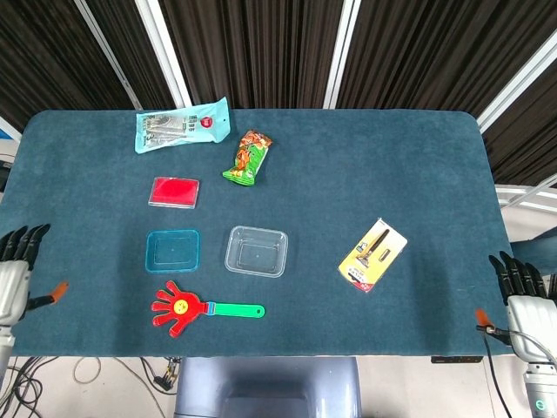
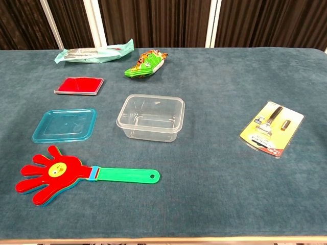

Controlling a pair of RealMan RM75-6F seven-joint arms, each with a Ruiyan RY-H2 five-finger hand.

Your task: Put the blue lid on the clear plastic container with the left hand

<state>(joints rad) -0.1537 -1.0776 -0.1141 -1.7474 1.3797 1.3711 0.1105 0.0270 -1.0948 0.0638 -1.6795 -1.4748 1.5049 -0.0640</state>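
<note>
The blue lid (image 1: 173,252) (image 2: 65,125) lies flat on the table, just left of the clear plastic container (image 1: 257,251) (image 2: 151,117), which stands upright and uncovered. My left hand (image 1: 16,274) hovers at the table's left edge in the head view, well left of the lid, fingers extended and apart, holding nothing. My right hand (image 1: 525,300) is at the right front corner, fingers straight, holding nothing. Neither hand shows in the chest view.
A red hand-shaped clapper with a green handle (image 1: 202,307) (image 2: 76,174) lies in front of the lid. A red lid (image 1: 174,192), a green snack bag (image 1: 248,158), a teal packet (image 1: 182,124) sit behind. A yellow razor pack (image 1: 372,254) lies right.
</note>
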